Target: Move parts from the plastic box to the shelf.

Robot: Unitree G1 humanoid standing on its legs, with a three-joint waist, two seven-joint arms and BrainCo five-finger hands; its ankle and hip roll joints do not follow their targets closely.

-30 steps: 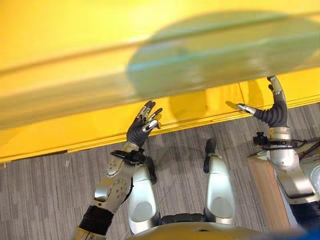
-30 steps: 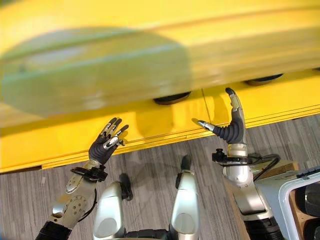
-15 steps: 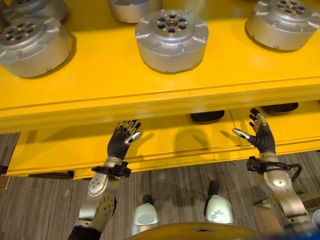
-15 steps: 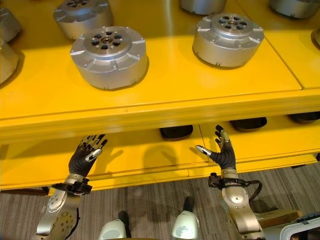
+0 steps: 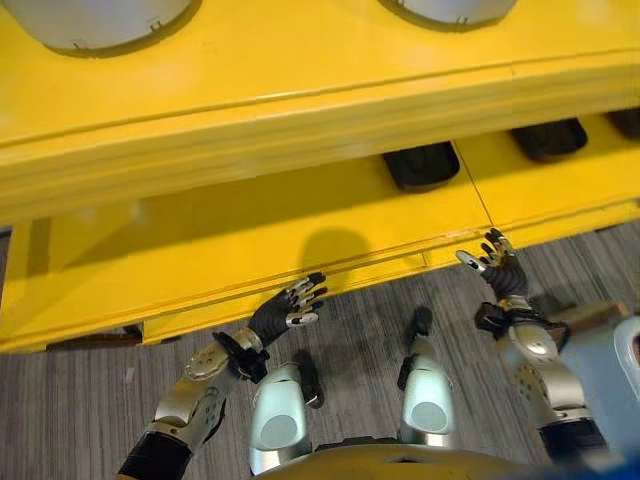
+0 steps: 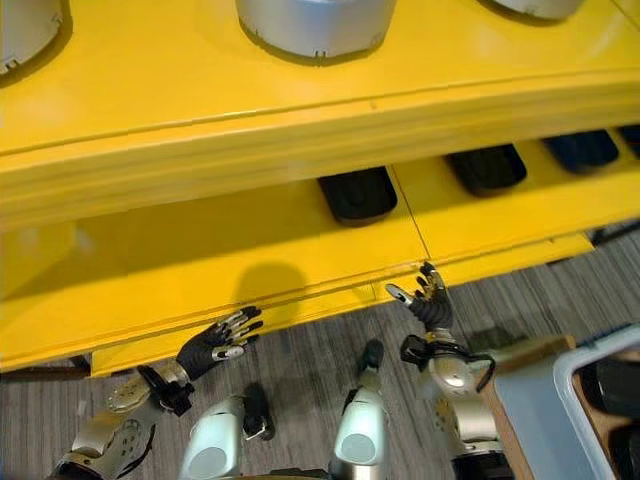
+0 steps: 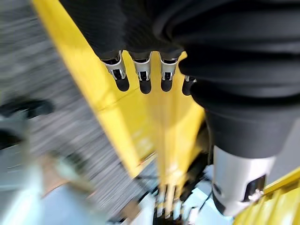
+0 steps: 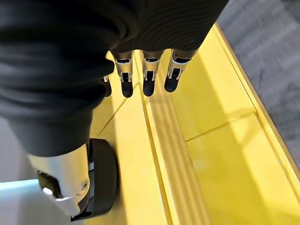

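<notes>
The yellow shelf has silver round parts on its upper board and black parts on the lower board. My left hand hovers open and empty at the lower board's front edge, fingers straight. To its right, my right hand is also open and empty at that edge, fingers pointing over the yellow board near a black part. The pale plastic box sits at the lower right with dark parts inside.
A wooden stand carries the box, close behind my right arm. Grey carpet floor runs along the front of the shelf. More black parts line the lower board to the right.
The view has swung down, so the silver parts now sit at the top edge. Both hands have drawn back from over the lower board to its front edge, still open.
</notes>
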